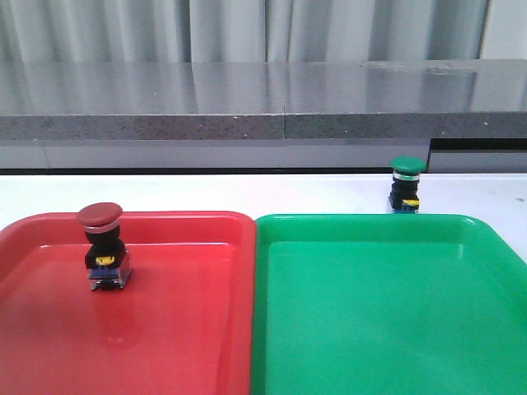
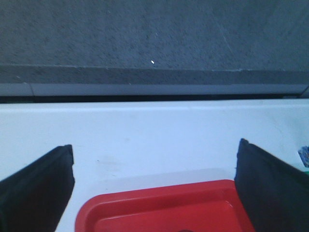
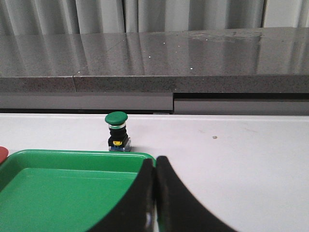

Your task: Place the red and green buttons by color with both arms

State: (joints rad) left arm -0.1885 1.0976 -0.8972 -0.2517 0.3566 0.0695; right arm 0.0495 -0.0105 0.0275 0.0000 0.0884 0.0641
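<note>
Already, the red button (image 1: 101, 247) stands in the red tray (image 1: 189, 329); the green button (image 1: 406, 184) stands upright on the table just behind the green tray (image 1: 387, 321). Left gripper (image 2: 154, 188) spread, empty; right gripper (image 3: 155, 193) pinched closed, empty. It should open wide, then approach squarely.

Lab bench setup, white table (image 1: 247, 193), grey stone counter (image 1: 247, 99)

Front camera low — wrist cameras share trays (image 1: 247, 247).
</note>
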